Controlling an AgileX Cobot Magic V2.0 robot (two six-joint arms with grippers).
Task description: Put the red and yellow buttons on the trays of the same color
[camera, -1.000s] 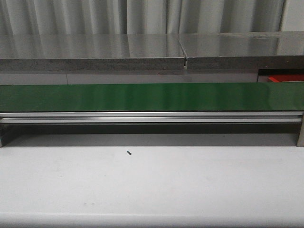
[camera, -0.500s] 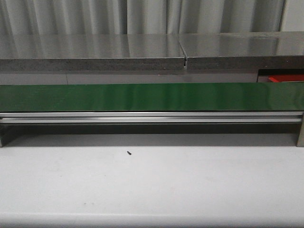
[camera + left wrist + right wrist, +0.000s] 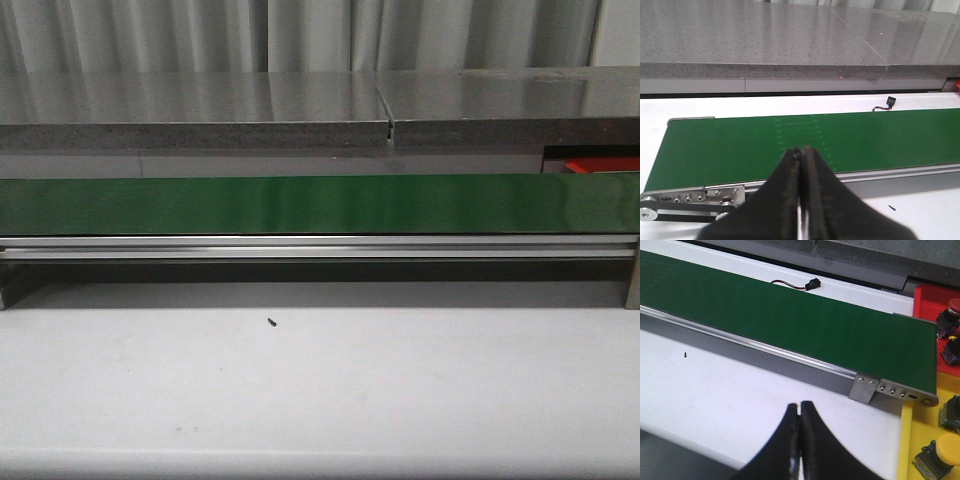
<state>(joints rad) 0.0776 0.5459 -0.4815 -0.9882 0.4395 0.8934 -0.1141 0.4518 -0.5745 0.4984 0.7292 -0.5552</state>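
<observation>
White tabletop (image 3: 320, 390) under me, bare green conveyor belt (image 3: 320, 205) as my landmark.

My left gripper (image 3: 801, 152) and right gripper (image 3: 800, 407) both have jaws pressed together, holding nothing, each poised on the near side of the belt. Just past the belt's right end, a red button (image 3: 954, 305) sits on the red tray (image 3: 930, 300) and a yellow button (image 3: 946, 447) on the yellow tray (image 3: 925, 432). My worry: with jaws closed I would knock a button instead of grasping it, and a moving belt could carry one past me.
</observation>
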